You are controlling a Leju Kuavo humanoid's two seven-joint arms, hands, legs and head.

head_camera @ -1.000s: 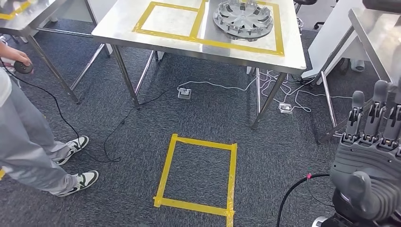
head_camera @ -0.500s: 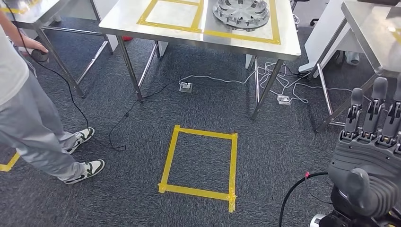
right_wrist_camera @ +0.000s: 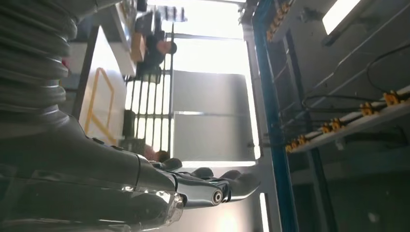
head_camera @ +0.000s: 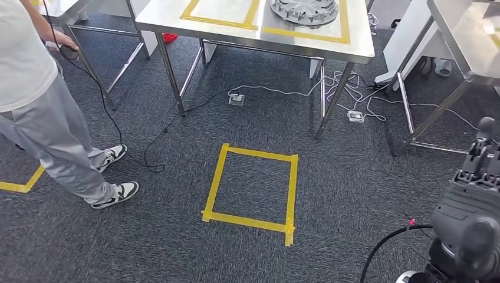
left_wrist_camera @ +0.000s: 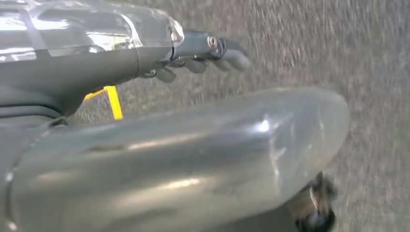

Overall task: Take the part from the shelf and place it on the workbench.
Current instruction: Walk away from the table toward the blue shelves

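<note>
My right hand (head_camera: 479, 194) rides raised at four o'clock, fingers straight and apart, holding nothing; my left hand (left_wrist_camera: 203, 50) hangs over the carpet, fingers loosely extended, also unladen. Ahead lies the yellow tape square on the grey carpet (head_camera: 252, 187), likely my standing mark. At twelve o'clock, the round silver spoked wheel-cover part (head_camera: 305, 10) sits on the taped steel surface (head_camera: 259, 35), so placement looks finished.
</note>
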